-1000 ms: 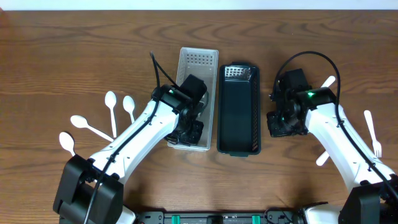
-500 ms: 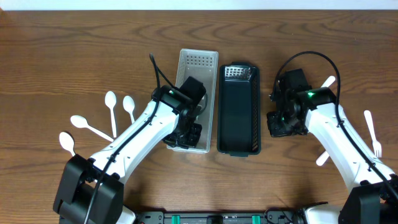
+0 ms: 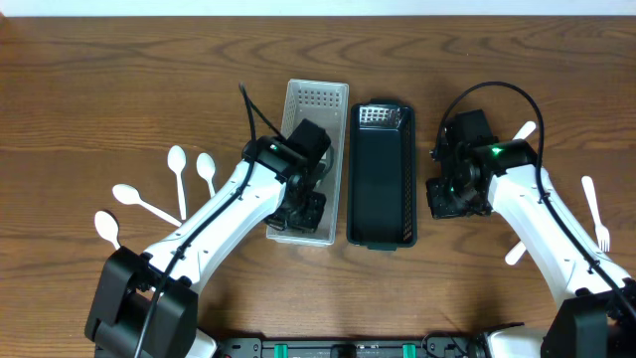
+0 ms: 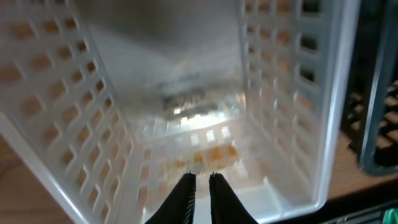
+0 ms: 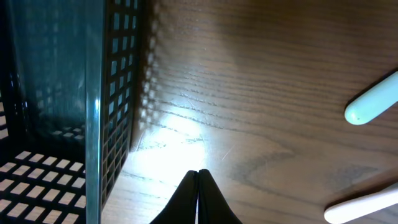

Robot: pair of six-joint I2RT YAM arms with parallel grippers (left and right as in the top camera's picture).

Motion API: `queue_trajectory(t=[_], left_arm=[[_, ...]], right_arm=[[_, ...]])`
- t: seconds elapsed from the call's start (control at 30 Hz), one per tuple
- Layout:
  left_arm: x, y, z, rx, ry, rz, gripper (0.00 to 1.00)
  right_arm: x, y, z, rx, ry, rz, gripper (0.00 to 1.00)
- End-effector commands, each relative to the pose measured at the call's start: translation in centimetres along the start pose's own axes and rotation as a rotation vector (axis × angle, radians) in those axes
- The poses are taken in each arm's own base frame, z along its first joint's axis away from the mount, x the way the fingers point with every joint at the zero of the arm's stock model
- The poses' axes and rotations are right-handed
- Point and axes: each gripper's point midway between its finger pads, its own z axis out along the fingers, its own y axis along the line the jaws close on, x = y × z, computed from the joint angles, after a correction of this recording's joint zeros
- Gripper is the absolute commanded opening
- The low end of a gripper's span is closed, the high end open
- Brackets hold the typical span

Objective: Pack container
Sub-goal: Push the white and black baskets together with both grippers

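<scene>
- The table (image 3: 99, 80) is brown, with darker wavy lines of wood grain.
- The pale basket (image 3: 316, 94) is whitish and half transparent; its walls have a regular grid of small square holes.
- The dark basket (image 3: 381, 179) is black with a slight blue-green tone, and it has the same grid pattern of holes.
- The spoons (image 3: 179, 164) and the fork (image 3: 594, 214) are plain white.
- Both arms (image 3: 214, 214) are white with black joints; each carries a small green light (image 3: 275, 150).
- The left fingers (image 4: 185, 193) and the right fingers (image 5: 188, 199) are black.
</scene>
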Motion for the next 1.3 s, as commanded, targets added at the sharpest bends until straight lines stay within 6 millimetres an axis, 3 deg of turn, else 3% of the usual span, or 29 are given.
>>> queue_trajectory(t=[0.0,0.27,0.47,0.77,1.0,1.27], left_arm=[[-0.7,0.3,-0.2,-0.028,-0.024,-0.008,0.12],[-2.6,2.4,-1.8,-0.16,-0.122,-0.009,0.08],[-4.2,3.4,-3.5,-0.2,-0.233,-0.039,0.08],[-5.1,8.7,-7.1,-0.222,-0.352,-0.252,0.06],[-4.6,12.6,-8.1,-0.24,-0.36,-0.37,0.06],[-4.4,13.0,-8.1,-0.242,-0.356,-0.383,0.06]], right_arm=[[-0.6,0.6,-0.2,-0.011,-0.017,0.0,0.04],[-1.7,1.3,0.0,-0.038,-0.053,-0.009,0.03],[-2.2,1.9,1.9,-0.037,-0.029,-0.027,0.03],[-3.6,2.9,5.0,-0.051,-0.017,-0.024,0.01],[-5.6,4.1,4.9,-0.111,-0.096,-0.034,0.03],[-7.5,5.9,4.4,-0.209,-0.174,-0.055,0.05]])
